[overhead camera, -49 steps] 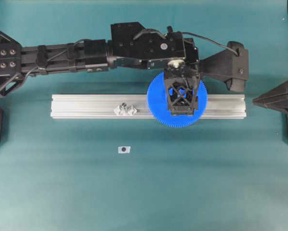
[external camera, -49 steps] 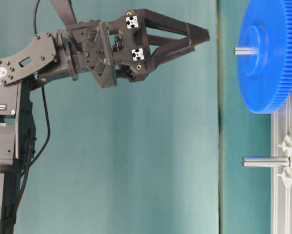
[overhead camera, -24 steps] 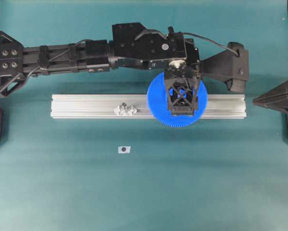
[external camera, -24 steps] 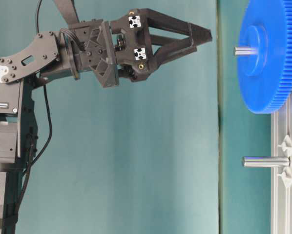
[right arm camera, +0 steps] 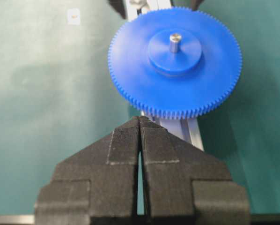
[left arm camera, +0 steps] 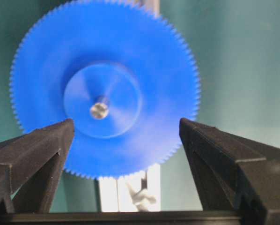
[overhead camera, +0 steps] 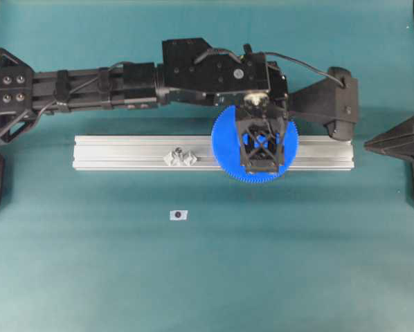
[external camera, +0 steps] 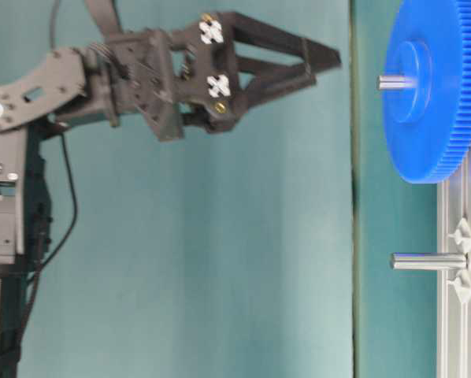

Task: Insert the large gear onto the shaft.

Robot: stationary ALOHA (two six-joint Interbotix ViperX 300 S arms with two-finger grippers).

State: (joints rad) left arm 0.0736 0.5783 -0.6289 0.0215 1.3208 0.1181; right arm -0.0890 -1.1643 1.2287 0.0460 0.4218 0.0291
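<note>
The large gear (overhead camera: 224,149), a bright-blue toothed disc, sits flat on the rail with the shaft (right arm camera: 175,41) through its hub. The silvery shaft tip (external camera: 389,81) pokes out of the hub. My left gripper (overhead camera: 263,164) hangs directly over the gear, well above the shaft tip, and holds nothing. In the left wrist view its fingers (left arm camera: 41,145) stand wide open either side of the gear (left arm camera: 144,70). My right gripper (right arm camera: 140,119) is shut and empty, pointing at the gear (right arm camera: 130,65) from beyond the rail's right end (overhead camera: 367,145).
The aluminium rail (overhead camera: 124,152) lies across the teal mat. A second bare pin between two clear brackets (overhead camera: 181,156) stands left of the gear. A small white tag (overhead camera: 178,215) lies on the mat in front of the rail.
The left arm has shifted slightly, its gripper still open and drifting a little off the gear's centre. The gear stays on the shaft. The right gripper has not moved.
</note>
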